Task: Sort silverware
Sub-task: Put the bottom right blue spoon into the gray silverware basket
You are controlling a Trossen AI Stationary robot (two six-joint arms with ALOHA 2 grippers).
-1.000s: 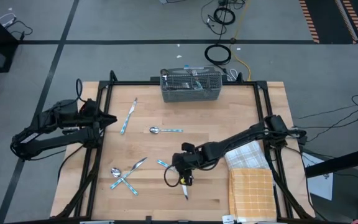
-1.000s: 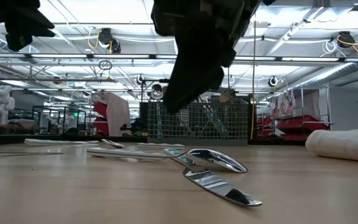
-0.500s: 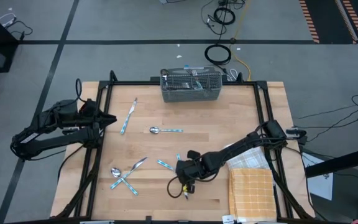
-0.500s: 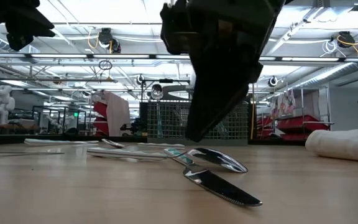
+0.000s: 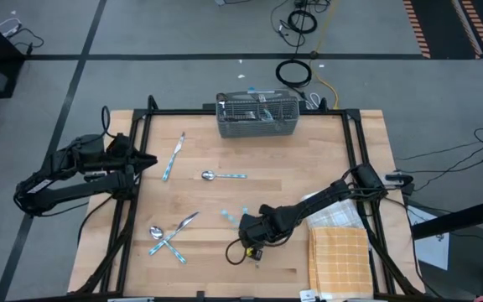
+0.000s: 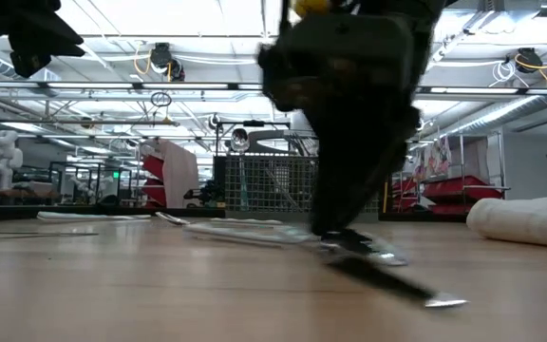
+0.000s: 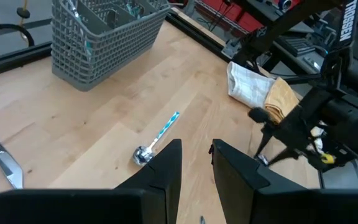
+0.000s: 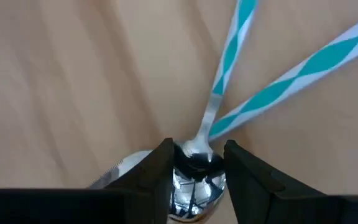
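Right wrist view: right gripper (image 8: 196, 167) was closing on shiny spoon with light blue patterned handle (image 8: 229, 56) for lifting; left gripper (image 7: 194, 163) waited narrow at nine o'clock.

In the low view the dark right gripper (image 6: 349, 228) is blurred, and it hides the middle of the grey wire-mesh basket (image 6: 254, 185). The shiny knife with blue handle (image 6: 397, 285) under it is blurred too. In the right wrist view the silver spoon bowl (image 8: 194, 180) is half hidden by the fingers and cut by the edge. In the high view the silverware under this gripper (image 5: 254, 247) is too small to tell.
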